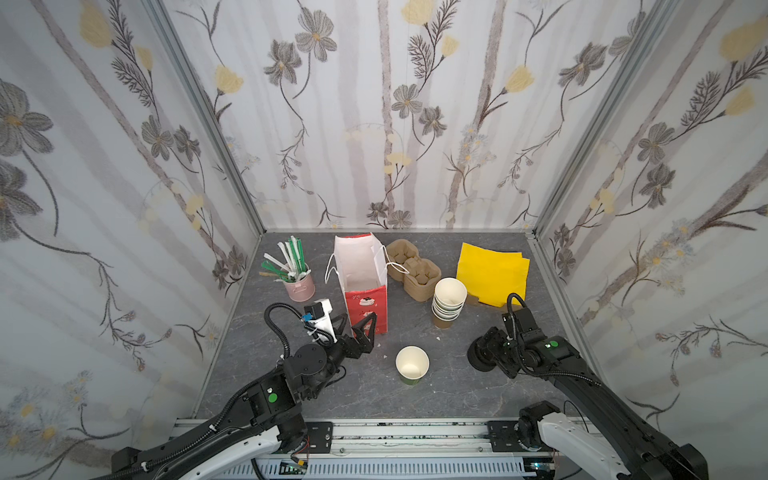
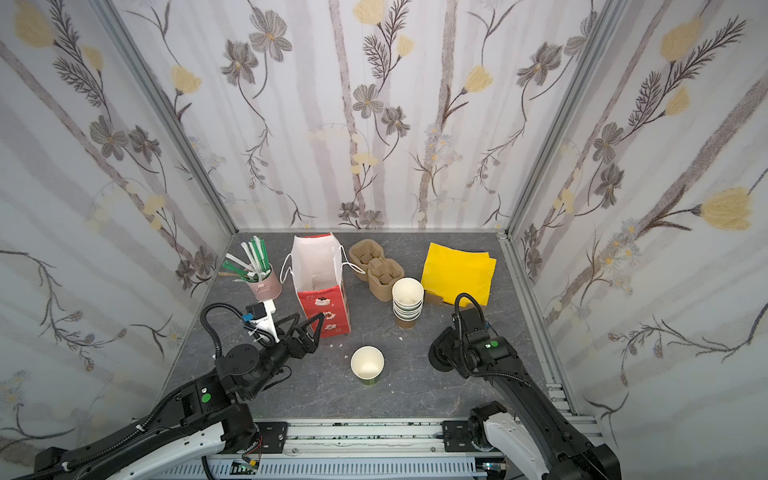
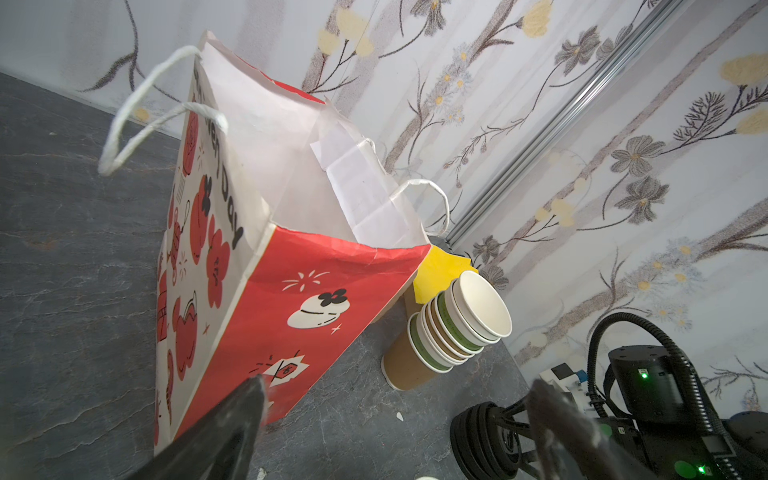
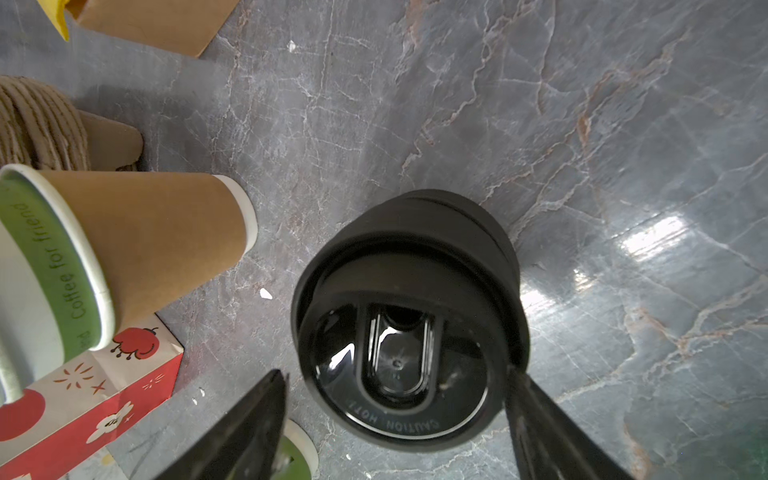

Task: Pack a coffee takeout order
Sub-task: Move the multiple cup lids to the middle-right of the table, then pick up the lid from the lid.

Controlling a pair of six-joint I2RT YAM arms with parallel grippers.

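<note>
Grey tabletop (image 1: 457, 386) bare around lone cup (image 1: 412, 364). Left fingers (image 3: 232, 428) gape empty by bag (image 1: 368, 307); right fingers (image 4: 249, 424) straddle black lids (image 4: 407, 291), unclosed.

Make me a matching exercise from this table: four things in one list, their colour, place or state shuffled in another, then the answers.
1 paper bag
2 lone cup
3 napkins
4 straws

A yellow
B in the pink tin
C lidless, at the front
D standing open

Pairs: 1-D, 2-C, 3-A, 4-B
</note>
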